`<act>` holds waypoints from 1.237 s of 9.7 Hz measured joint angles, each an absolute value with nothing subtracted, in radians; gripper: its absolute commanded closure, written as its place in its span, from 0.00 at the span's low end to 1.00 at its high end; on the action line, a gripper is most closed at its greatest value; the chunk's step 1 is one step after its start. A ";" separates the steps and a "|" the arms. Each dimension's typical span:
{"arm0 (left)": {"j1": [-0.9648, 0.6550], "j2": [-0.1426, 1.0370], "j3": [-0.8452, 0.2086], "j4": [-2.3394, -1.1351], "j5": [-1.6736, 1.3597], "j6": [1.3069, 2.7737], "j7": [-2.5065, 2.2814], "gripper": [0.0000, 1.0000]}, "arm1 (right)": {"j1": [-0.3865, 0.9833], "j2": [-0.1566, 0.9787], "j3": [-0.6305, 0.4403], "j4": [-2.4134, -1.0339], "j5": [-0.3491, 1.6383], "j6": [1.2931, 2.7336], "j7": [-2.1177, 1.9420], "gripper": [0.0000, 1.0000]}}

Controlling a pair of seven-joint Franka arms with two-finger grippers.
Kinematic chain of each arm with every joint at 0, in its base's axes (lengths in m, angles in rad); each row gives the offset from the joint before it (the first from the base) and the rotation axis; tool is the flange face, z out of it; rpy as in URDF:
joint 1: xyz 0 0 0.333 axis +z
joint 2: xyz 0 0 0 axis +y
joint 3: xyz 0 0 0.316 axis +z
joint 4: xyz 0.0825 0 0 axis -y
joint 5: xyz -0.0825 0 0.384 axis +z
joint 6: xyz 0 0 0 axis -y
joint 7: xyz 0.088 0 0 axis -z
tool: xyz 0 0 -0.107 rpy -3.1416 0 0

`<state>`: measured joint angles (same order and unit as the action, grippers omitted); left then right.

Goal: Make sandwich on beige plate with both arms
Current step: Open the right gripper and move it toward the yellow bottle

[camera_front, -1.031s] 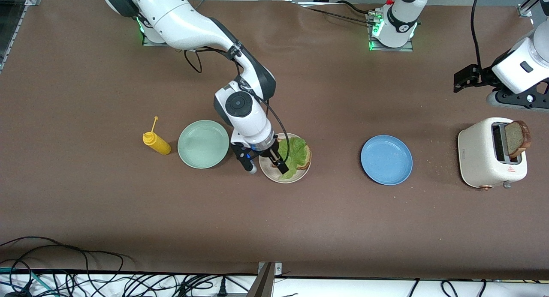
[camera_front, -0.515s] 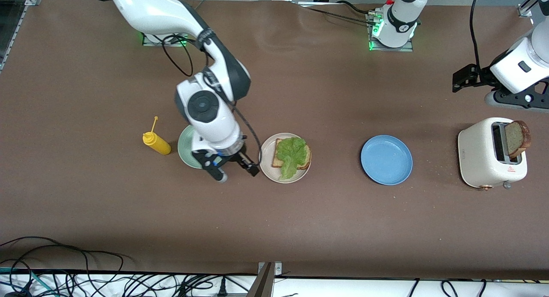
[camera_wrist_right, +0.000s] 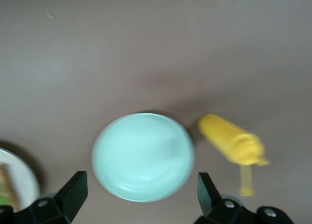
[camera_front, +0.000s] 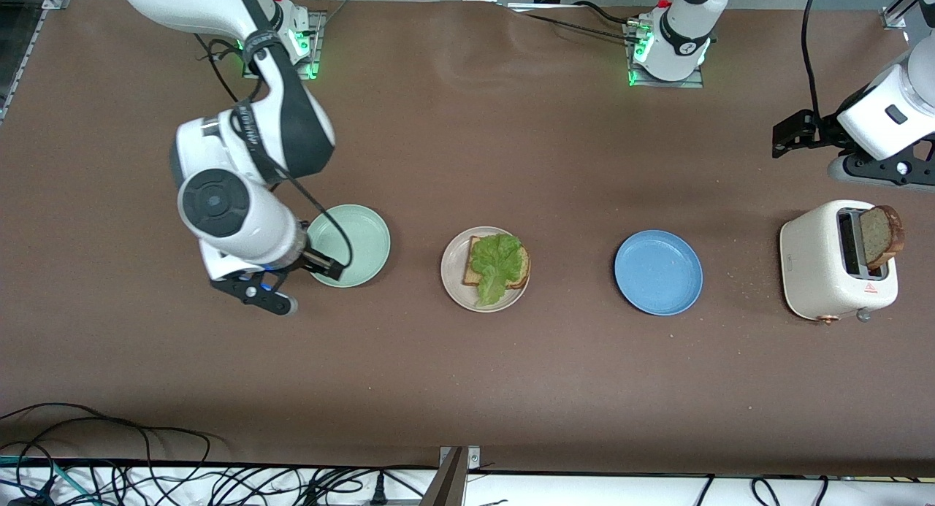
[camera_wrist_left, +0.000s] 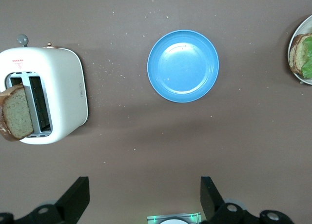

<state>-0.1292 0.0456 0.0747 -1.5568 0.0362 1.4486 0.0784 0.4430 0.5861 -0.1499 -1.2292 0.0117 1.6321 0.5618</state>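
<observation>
Sandwich (camera_front: pixel 497 266) lies unfinished on the beige plate (camera_front: pixel 451 271) between mint-green plate (camera_front: pixel 358 236) and blue plate (camera_front: pixel 658 272), lettuce (camera_front: pixel 495 261) uppermost, one bread slice (camera_front: pixel 880 236) standing in the toaster (camera_front: pixel 818 269); right gripper (camera_wrist_right: pixel 140 194) over the mint-green plate and left gripper (camera_wrist_left: pixel 145 197) near the toaster both spread wide, empty

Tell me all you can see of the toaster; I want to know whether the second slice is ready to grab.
The toaster is a cream-white, rounded two-slot box with a glossy shell, standing upright on the table at the left arm's end, beside the blue plate. It has a small red marking and a coppery knob. One brown-crusted bread slice stands tilted out of one slot; the other slot looks empty. Crumbs lie around it. Neither gripper touches it.
</observation>
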 measured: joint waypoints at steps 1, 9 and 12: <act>-0.129 0.046 0.074 -1.557 0.036 1.449 0.078 0.00 | 0.439 0.576 -0.193 -1.237 0.012 1.587 0.439 0.00; -0.130 0.050 0.072 -1.559 0.036 1.449 0.078 0.00 | 0.425 0.227 -0.395 -1.826 0.037 1.869 -0.100 0.00; -0.134 0.059 0.068 -1.563 0.036 1.447 0.077 0.00 | 0.423 0.191 -0.483 -1.974 0.195 2.001 -0.380 0.00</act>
